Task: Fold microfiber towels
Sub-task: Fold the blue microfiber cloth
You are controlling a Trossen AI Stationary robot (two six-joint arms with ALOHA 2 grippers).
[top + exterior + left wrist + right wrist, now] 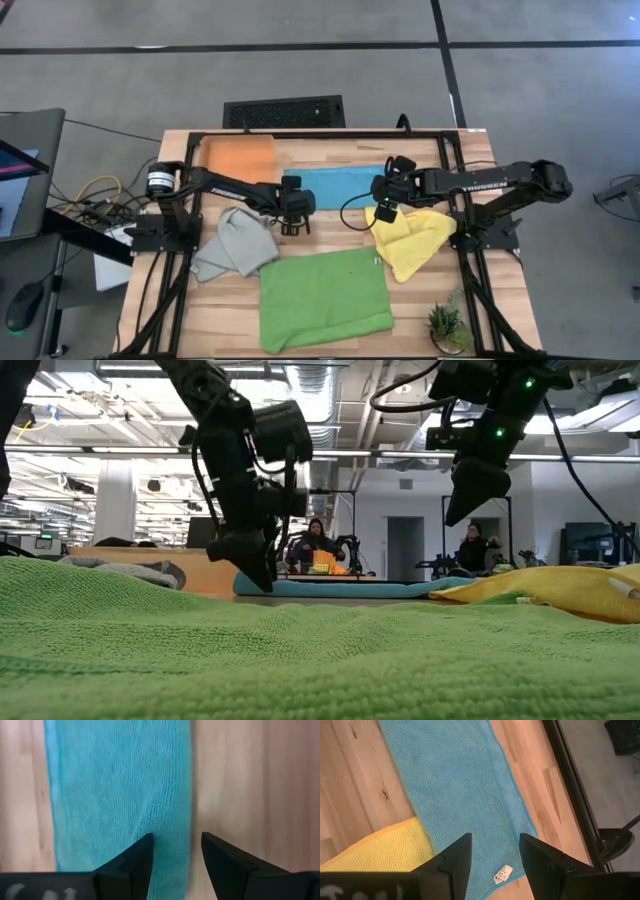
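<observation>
Turquoise cloth is what both arms are after: the blue towel [335, 186] lies as a flat strip at the table's [500, 310] far middle, its long axis running left to right. The left gripper [296, 205] hangs over the towel's left end, jaws parted and empty; the right gripper [388, 192] hangs over the right end, also parted, nothing held. The left arm looks nearer its own end than the right arm does. Beside the right end the yellow towel [412, 240] touches the blue one, so that corner is crowded. The orange bin [241, 159] sits just left of the strip; bare wood shows at the blue towel's near side.
</observation>
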